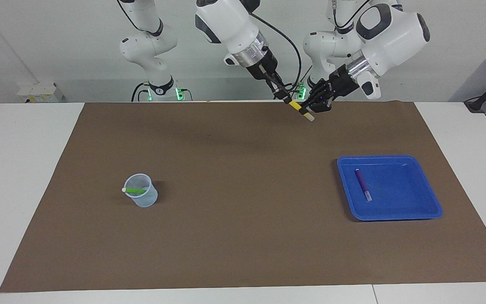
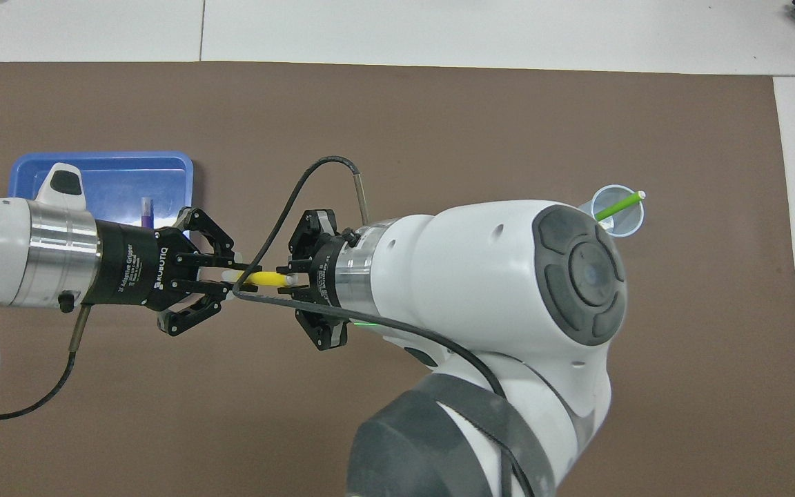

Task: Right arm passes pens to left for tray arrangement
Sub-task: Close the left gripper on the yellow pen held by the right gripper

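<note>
1. Brown mat (image 1: 226, 211) spread over a white table (image 1: 28, 169), pale wall at the robots' end.
2. Yellow pen (image 2: 265, 279) held up in the air over the mat, gripped at both ends at once: pale tip pinched in the left gripper (image 2: 228, 277), other end clamped in the right gripper (image 2: 292, 281) (a handover caught midway, by the look of it).
3. Right jaws closed tight on the pen; left jaws drawn in narrow around the pale tip, fingertips nearly meeting on it.
4. Likely reason for the double hold: no drop while one grip takes over from the other; release by the right gripper not yet made.
5. Purple pen (image 1: 363, 184) lying flat in the blue tray (image 1: 426, 185), well apart from both sets of jaws, toward the left arm's end of the table, so within easy reach for the left arm's next placement.
6. Green pen (image 1: 134, 191) leaning in a translucent cup (image 1: 144, 199), well apart from the jaws, toward the right arm's end (probably next in line for pickup).
</note>
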You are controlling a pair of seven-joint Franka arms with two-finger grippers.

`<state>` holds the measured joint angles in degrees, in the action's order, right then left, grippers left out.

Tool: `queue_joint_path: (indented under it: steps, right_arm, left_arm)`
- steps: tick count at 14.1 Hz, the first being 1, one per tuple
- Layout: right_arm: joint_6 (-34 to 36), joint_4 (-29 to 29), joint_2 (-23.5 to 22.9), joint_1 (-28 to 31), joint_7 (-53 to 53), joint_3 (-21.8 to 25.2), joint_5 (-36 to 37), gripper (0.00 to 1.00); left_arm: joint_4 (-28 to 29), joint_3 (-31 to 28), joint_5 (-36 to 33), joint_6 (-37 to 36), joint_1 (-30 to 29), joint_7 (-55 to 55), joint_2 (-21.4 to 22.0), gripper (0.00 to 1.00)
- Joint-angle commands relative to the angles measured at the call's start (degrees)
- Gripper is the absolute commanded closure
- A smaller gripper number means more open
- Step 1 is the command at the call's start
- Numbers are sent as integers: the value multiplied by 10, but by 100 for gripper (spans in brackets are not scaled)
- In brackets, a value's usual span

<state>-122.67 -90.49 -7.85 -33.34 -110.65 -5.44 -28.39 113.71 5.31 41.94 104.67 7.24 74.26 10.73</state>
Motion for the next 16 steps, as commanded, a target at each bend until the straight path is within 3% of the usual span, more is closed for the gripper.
queue_joint_path:
  steps: [1,15,16]
  right_arm:
    - [-6,3,-3,3,-3,-1,-18,100]
    - [-3,8,-3,5,-2,-1,-17,100]
    - [-3,8,-3,5,-3,-1,-17,94]
  left_arm:
    - [13,-6,8,5,9,-10,14,100]
    - [-4,-14,-45,-25,-58,-98,10,100]
    - [-4,-14,-45,-25,-59,-99,10,100]
